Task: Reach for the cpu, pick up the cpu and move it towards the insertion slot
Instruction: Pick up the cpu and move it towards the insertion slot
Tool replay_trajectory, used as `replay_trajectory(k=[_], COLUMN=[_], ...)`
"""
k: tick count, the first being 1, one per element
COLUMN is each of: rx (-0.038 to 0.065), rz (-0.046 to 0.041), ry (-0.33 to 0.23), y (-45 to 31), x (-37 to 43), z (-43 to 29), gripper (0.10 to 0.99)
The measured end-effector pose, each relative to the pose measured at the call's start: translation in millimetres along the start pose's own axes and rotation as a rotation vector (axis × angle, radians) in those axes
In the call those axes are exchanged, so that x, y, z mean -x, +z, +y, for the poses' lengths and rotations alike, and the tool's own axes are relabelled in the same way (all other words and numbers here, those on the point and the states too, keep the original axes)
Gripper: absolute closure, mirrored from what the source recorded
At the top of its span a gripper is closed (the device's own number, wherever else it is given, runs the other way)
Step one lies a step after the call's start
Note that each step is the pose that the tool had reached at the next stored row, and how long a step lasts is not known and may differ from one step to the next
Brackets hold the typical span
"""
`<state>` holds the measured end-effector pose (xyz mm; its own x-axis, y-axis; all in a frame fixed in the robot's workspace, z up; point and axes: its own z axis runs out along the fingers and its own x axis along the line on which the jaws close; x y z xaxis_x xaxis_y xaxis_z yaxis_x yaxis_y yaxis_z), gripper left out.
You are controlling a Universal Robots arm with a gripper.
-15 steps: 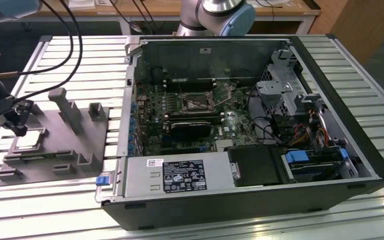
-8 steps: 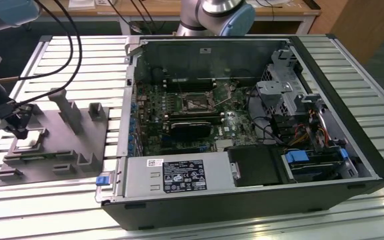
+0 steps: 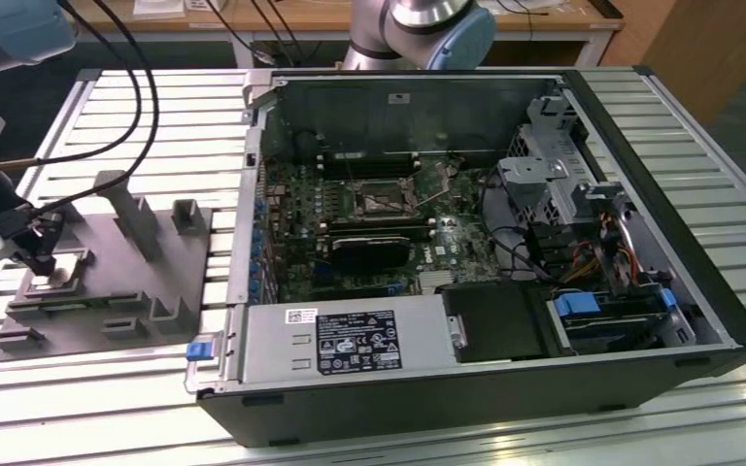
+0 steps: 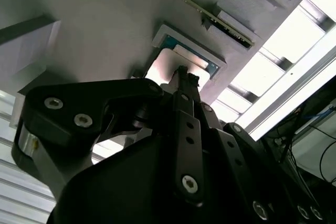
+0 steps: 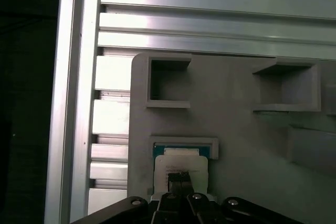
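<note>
The cpu (image 3: 67,264) lies flat in a pocket of the grey moulded tray (image 3: 133,296) at the exterior view's left; its pale top also shows in both wrist views (image 4: 160,72) (image 5: 181,162). My gripper (image 3: 43,260) hangs straight over it, fingertips pressed together and shut (image 5: 178,179), their ends at or just above the chip's top face (image 4: 184,74). The fingers do not reach around the chip's edges. The insertion slot (image 3: 381,200) is on the motherboard inside the open computer case, well toward the exterior view's right of the tray.
The open case (image 3: 632,194) rests on a slatted aluminium table (image 3: 166,107). Its left wall stands between the tray and the slot. Tall tray posts (image 3: 124,209) rise beside the gripper. A black block (image 3: 373,248) sits below the slot.
</note>
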<state>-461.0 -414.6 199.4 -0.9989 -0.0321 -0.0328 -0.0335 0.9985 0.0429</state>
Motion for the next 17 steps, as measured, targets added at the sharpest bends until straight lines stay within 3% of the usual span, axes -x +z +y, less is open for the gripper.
replay_trajectory(k=[7, 8, 9, 13, 14, 17], rx=[0.0, 0.0, 0.0, 0.0, 0.0, 0.0], rz=[-0.0001, -0.0001, -0.0001, -0.0001, -0.0001, -0.0002], ry=[0.0, 0.0, 0.0, 0.0, 0.0, 0.0], y=[0.3, 0.3, 0.4, 0.5, 0.5, 0.7], x=[0.0, 0.0, 0.1, 0.0, 0.0, 0.0], z=[-0.1, -0.1, -0.1, -0.1, -0.1, -0.1], gripper=[0.973, 0.918, 0.918, 0.678, 0.678, 0.561])
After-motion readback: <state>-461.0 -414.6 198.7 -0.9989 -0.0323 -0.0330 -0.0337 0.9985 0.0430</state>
